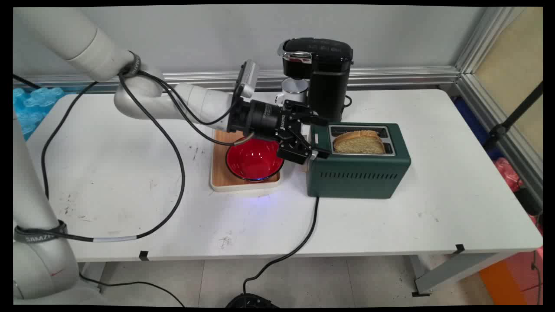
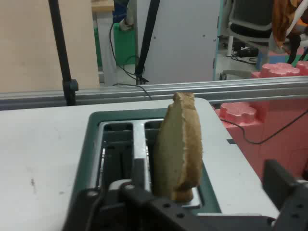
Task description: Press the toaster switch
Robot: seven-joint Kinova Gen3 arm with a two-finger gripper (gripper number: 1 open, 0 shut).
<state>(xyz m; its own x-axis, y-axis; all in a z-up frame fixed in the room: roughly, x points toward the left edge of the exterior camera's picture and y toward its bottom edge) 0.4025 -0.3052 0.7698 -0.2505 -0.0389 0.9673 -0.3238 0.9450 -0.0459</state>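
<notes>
The gripper lies level at the middle of the frame, pointing right at the left end of the toaster. Its fingers are spread wide and hold nothing. In the main view one finger sits at the toaster's back left corner and the other at its front left corner, so the end of the body lies between them. I cannot tell whether either finger touches the casing.

The bread stands upright in the front slot, its top well above the rim. In the hand view it rises in the centre, right ahead of the open fingers.

The risks, as I judge them:
- The toaster stands free on the table. A push along the arm's line could slide it right or twist it, and its cord at the lower middle would drag.
- A finger that drifts toward the slot could catch the bread and crumble or tip it.
- The wrist hangs just above the red bowl on its tray; a drop there could knock the bowl.
- The coffee machine and mug stand just behind the gripper, so a swing upward in the frame could strike them.
</notes>
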